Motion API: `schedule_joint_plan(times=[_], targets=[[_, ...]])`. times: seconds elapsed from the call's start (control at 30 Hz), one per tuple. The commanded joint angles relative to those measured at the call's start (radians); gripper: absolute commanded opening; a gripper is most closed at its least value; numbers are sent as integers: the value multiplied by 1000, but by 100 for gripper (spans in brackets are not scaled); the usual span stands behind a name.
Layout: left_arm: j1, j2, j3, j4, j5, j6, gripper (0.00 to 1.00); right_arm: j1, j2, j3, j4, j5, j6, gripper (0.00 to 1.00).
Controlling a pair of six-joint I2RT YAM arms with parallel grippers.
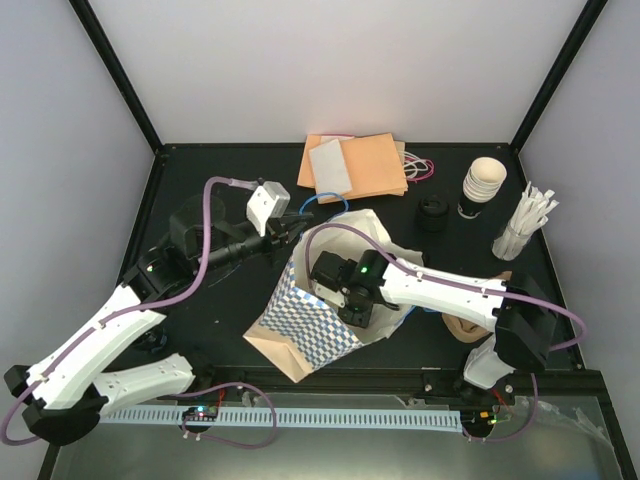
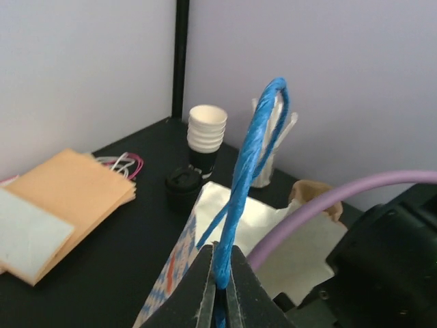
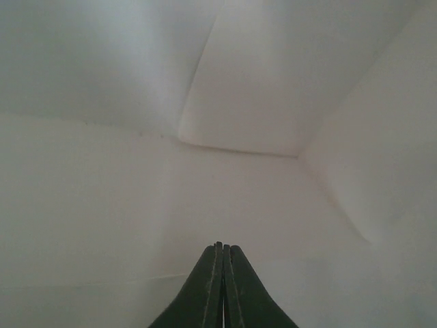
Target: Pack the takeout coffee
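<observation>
White walls box in a black bench [image 1: 240, 165]. At the left, the left jaws are clamped on the blue twisted-paper handle [image 2: 249, 157] of the checked paper bag [image 1: 310, 322], lifting that edge so the mouth gapes. In the middle, the right jaws are pressed together with nothing between them, deep inside the bag, facing its white lining [image 3: 239, 102]. Right of the bag and apart from it, a stack of black lids stands upright on the bench, near the taller stack of cups [image 1: 482, 185]. It looks light, thin-walled and easy to crush, and it could come apart if tipped. A gentle grip across the stack of lids, kept upright, seems the safest hold.
</observation>
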Motion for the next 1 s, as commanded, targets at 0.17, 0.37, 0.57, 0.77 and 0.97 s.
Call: schedule_joint_plan(times=[0.17,0.37,0.57,0.77,0.97], targets=[[23,31,45,-90,-106,-56,6,-11,34,46,-110,-40,14,6],[35,43,51,-106,-71,-60,8,-18,46,61,-87,-17,16,6],[36,22,49,-101,-8,-25,31,-19,77,91,-53,-16,5,10],[36,-7,61,-180,-36,-41,94,-21,115,109,-23,-22,-8,15],[36,3,190,-431,-81,-98,99,-22,126,123,0,-15,-14,17]])
